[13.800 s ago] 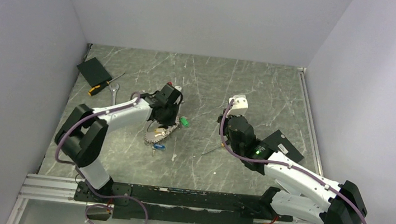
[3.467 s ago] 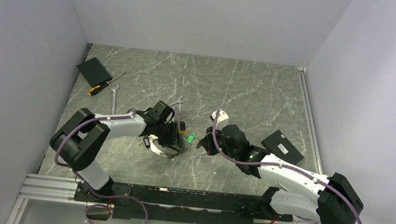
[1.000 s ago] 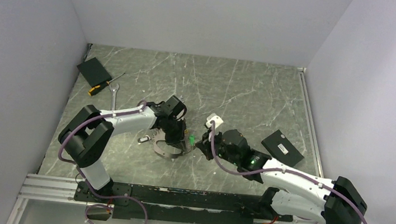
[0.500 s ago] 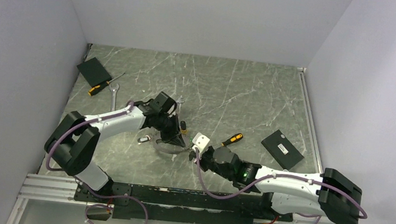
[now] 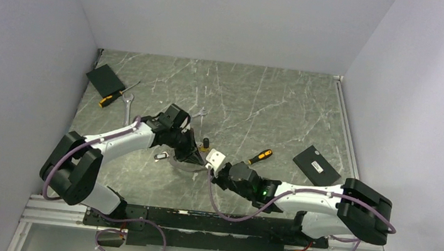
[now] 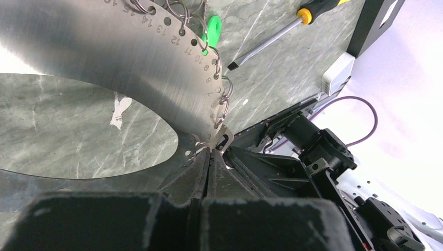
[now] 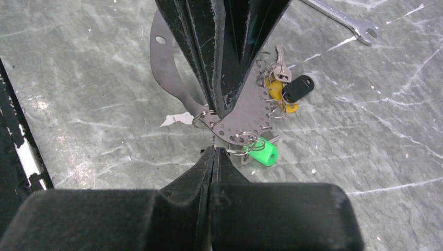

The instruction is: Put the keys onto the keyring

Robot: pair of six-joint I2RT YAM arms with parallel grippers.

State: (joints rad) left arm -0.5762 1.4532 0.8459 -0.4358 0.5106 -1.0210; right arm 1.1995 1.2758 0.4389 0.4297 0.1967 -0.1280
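Left gripper (image 6: 210,154) is clamped on the keyring (image 6: 104,52) rim; right gripper (image 7: 214,150) is pressed together just below that rim, beside the hung green key (image 7: 263,153). The keyring must be held rigid during threading.

Black box (image 5: 105,78): far-left corner
Screwdriver (image 5: 115,96): beside that box
Wrench (image 5: 128,108): left side
Second screwdriver (image 5: 259,156): centre-right
Second box (image 5: 316,164): right edge

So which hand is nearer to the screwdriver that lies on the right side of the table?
Right, narrowly. Both hands meet at the keyring; the right hand is on the side toward the screwdriver, the left hand on the far side.
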